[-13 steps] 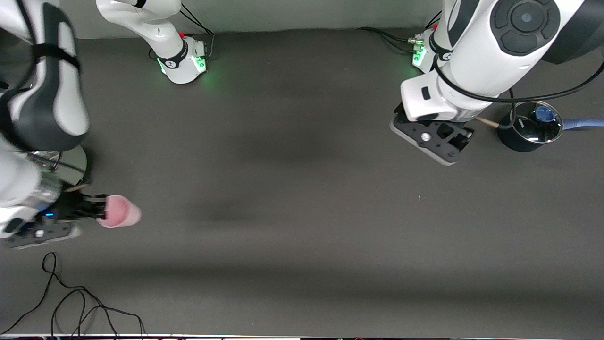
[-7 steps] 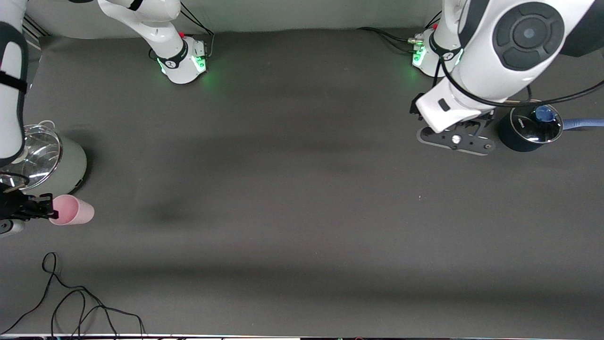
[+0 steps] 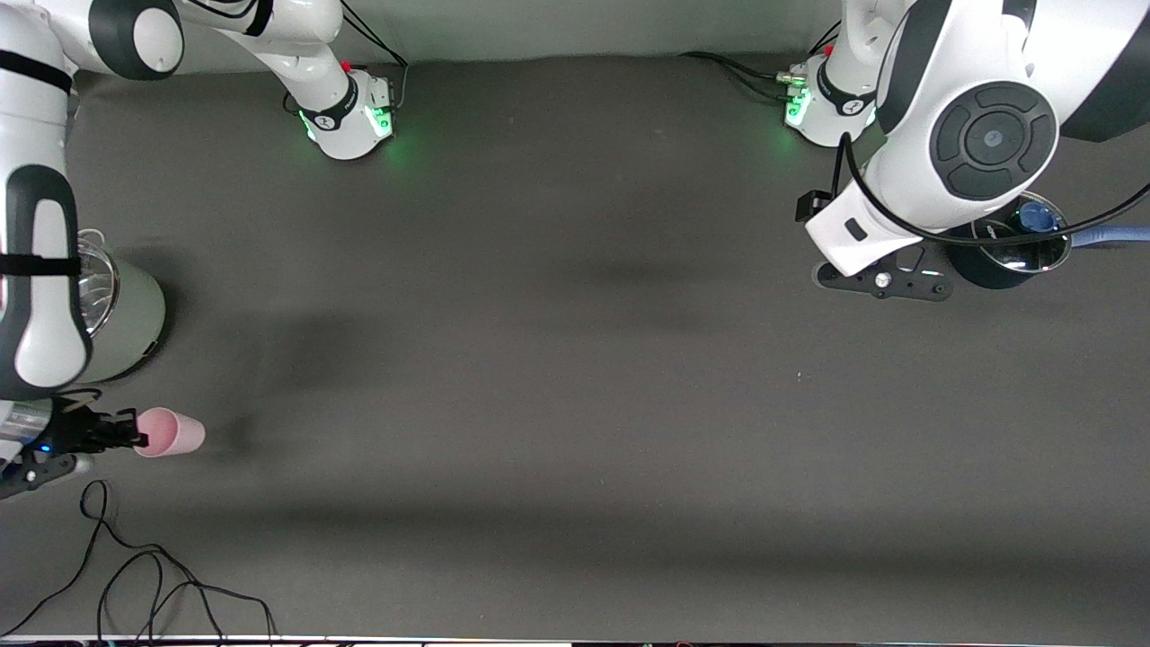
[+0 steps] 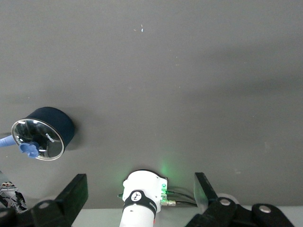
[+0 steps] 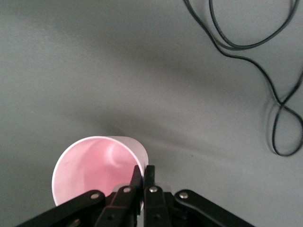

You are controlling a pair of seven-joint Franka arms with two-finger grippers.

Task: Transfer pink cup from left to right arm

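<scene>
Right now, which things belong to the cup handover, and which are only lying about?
Job:
- small pale-pink plastic cup, rim pinched in the shut right gripper
- left gripper, open, empty, high above the worktop

Lying about:
- dark blue saucepan
- pale green pot
- loose black cable

The right arm is stretched from its base down along its own end of the worktop, and the right claw [image 3: 126, 438] is carried low there, pointed almost straight down, its fingers [image 5: 143, 182] pinched together on the rim of the pink cup [image 3: 171, 432], one inside the wall and one outside. The left arm is folded up close to its base, with its wrist pointed downward. The left claw [image 4: 141, 191] is held above the worktop with its jaws spread wide and nothing between them.
</scene>
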